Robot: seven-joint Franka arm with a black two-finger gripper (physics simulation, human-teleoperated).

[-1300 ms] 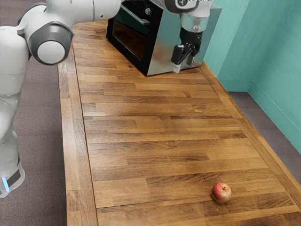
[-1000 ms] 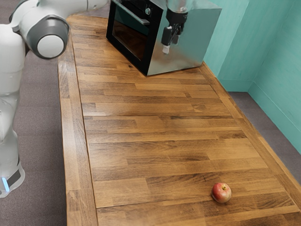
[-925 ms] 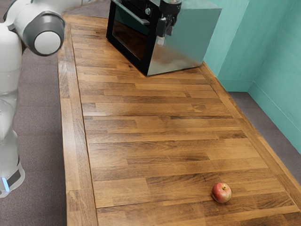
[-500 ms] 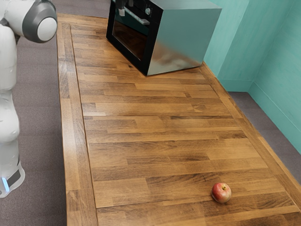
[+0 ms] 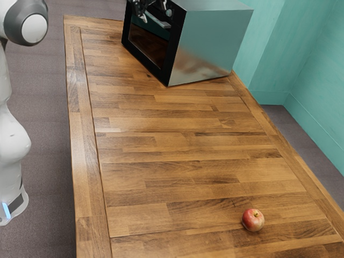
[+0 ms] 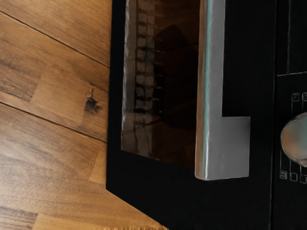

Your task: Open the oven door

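My gripper [image 5: 152, 8] is at the upper edge of the exterior view, in front of the oven's black front, with its two fingers spread apart. Part of the silver door handle [image 5: 159, 22] shows just beside and below it. The oven door [image 5: 148, 45] is shut, its dark glass facing the exterior view's left. In the wrist view the handle [image 6: 215, 143] is a long bar with a bracket at one end, standing out from the black door [image 6: 144, 167]. No contact between fingers and handle can be made out.
The oven's metal side [image 5: 209, 45] faces the camera, close to the teal wall [image 5: 317, 70]. A control knob [image 6: 296, 139] sits beside the handle. A red apple [image 5: 252, 220] lies far from the oven on the wooden table [image 5: 183, 150].
My gripper has swung from beside the oven's metal side toward the exterior view's left, around to its front. Its fingers now show spread, and the arm has drawn back leftward. The door has not moved.
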